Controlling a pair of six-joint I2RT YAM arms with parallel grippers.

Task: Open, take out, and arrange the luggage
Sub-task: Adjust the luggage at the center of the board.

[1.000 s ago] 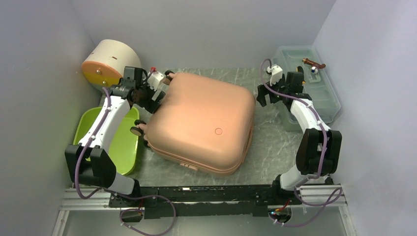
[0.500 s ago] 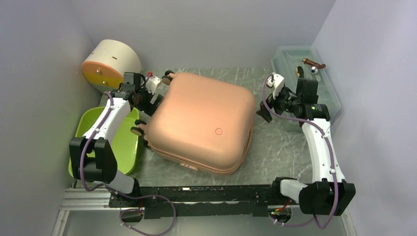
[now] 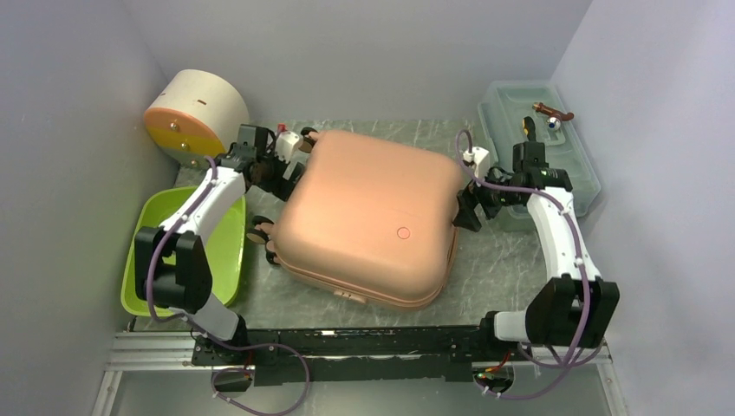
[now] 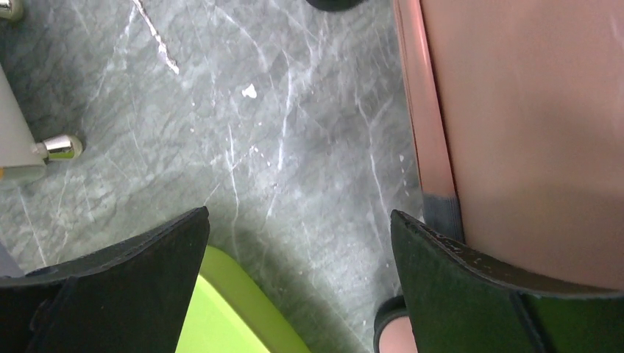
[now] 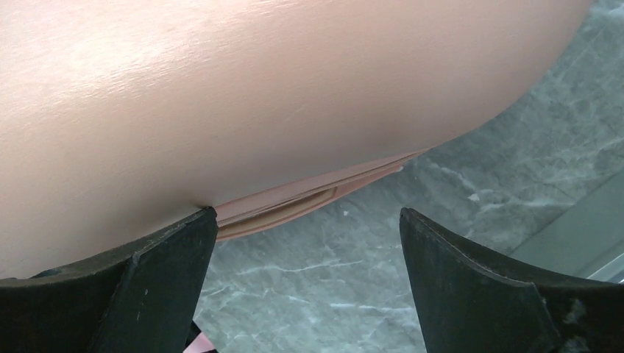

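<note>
Luggage (image 3: 368, 217) lies closed and flat at centre of the top view, on the marbled table (image 3: 494, 269). Left gripper (image 3: 286, 166) sits at its left edge and right gripper (image 3: 466, 206) at its right edge; both are spread wide, holding nothing. Risk: a finger rides up the rounded shell instead of catching the seam, and the case skids toward the green bowl (image 3: 227, 260). The right wrist view shows the seam lip (image 5: 294, 202) beside the finger; the top view shows it too.

One luggage (image 3: 373, 217), one tub (image 3: 225, 251), seemingly one box and one drum.
</note>
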